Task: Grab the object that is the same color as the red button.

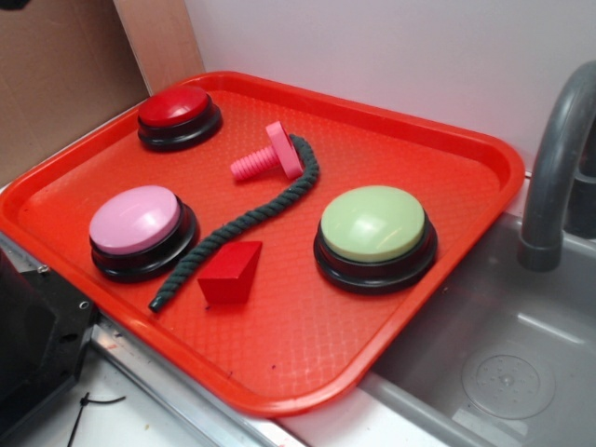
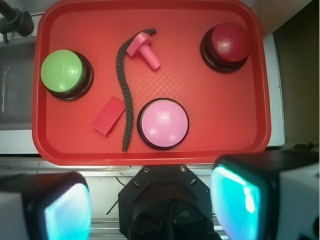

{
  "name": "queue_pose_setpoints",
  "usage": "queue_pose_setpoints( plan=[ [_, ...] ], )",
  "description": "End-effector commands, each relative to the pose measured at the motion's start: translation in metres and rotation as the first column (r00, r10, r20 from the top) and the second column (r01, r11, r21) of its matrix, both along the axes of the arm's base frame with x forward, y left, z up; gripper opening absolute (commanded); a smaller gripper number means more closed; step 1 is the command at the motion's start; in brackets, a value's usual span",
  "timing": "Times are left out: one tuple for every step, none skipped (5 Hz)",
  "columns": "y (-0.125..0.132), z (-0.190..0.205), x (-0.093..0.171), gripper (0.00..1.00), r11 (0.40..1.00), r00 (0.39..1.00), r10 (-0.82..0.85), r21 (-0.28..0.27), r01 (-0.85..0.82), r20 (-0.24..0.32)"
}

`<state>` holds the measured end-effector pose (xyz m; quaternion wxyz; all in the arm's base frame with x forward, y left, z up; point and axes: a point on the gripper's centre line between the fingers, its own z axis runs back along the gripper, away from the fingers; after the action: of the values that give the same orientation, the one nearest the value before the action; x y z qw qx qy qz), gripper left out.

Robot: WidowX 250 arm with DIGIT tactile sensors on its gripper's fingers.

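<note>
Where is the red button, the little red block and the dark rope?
red button (image 1: pixel 174 105): exterior view, on its glossy cap.
red block (image 1: pixel 228 276): exterior view, on its front face.
rope (image 2: pixel 123 89): wrist view, on its middle stretch.

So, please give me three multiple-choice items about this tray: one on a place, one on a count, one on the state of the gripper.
1. Where does the red block lie?
A. on top of the red button
B. between the green button and the dark rope
C. in the sink

2. How many push buttons stand on the tray?
A. two
B. three
C. four

3. What is the state of the gripper?
A. open, holding nothing
B. shut on the block
C. shut on the pink screw

Key: 1 B, the block sits on the tray beside the rope, on the side of the green button. 2 B, red, pink and green. 3 A, the wrist view shows its fingers spread wide above the tray, nothing between them.
</note>
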<state>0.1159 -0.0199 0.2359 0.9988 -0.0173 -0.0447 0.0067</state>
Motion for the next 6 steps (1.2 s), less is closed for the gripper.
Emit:
queue_pose_setpoints(
  plan=[
    [0.0,0.0,0.0,1.0,1.0,1.0,0.0,0.0,0.0,0.0],
    [0.0,-0.004,0.003,1.0,0.997,0.998,0.063,-0.035,-0.062,0.032],
    [-0.003,-0.011,0.005,1.0,0.987,0.987,0.154,-0.041,-0.153,0.039],
    [-0.009,-0.026,0.007,1.0,0.95,0.949,0.312,-0.047,-0.31,0.04],
    [-0.013,-0.047,0.014,1.0,0.891,0.891,0.453,-0.048,-0.451,0.03],
    [-0.015,-0.068,0.02,1.0,0.805,0.807,0.59,-0.091,-0.586,0.029]
  ],
)
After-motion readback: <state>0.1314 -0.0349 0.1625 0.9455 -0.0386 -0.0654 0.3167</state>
